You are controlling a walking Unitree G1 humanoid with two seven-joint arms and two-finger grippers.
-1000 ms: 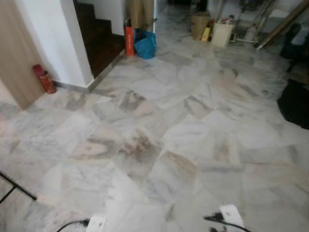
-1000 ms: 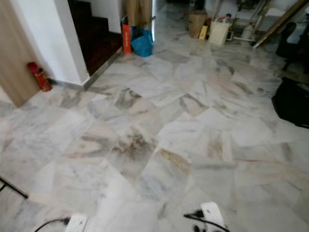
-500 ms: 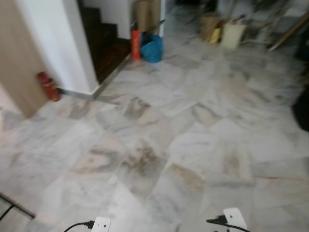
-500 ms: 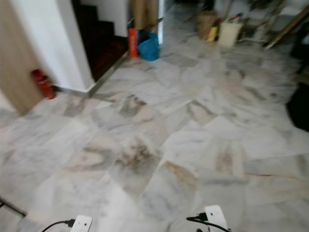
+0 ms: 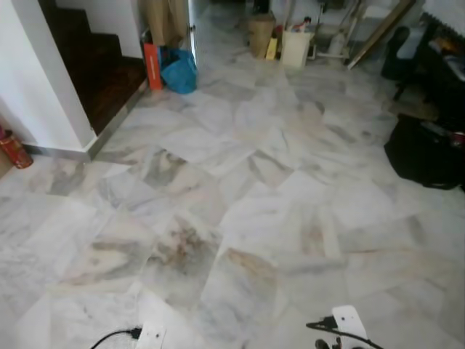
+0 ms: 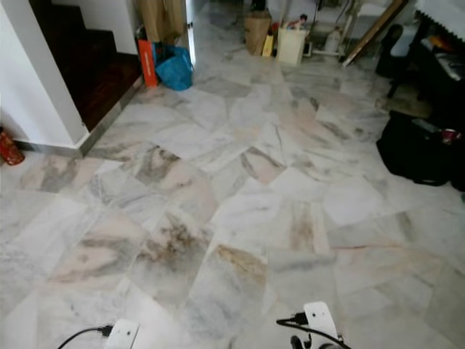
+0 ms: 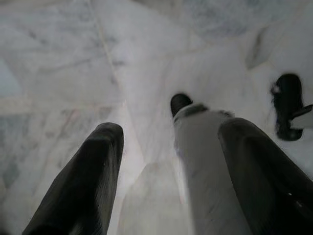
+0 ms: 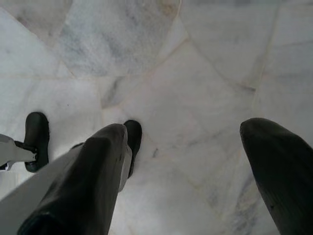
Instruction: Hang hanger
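Left eye view: grey-veined marble floor across most of the frame. White wall corner at left, dark wooden stairs just beyond it. Red fire extinguisher at the wall base, far left. Orange-red box and blue plastic bag side by side at the foot of the stairs. Further back, brown basket and white bin, a yellow item between them; wooden planks leaning nearby. Black bag on the floor at right, beside dark furniture.

Left wrist view: left gripper pointing down at the marble, fingers spread wide, nothing held. Robot's pale leg and black foot seen between them.

Right wrist view: right gripper likewise aimed at the floor, fingers wide apart, nothing held. Black foot below.

Hanger: cannot locate; no clothes hanger distinguishable anywhere among the clutter at the back
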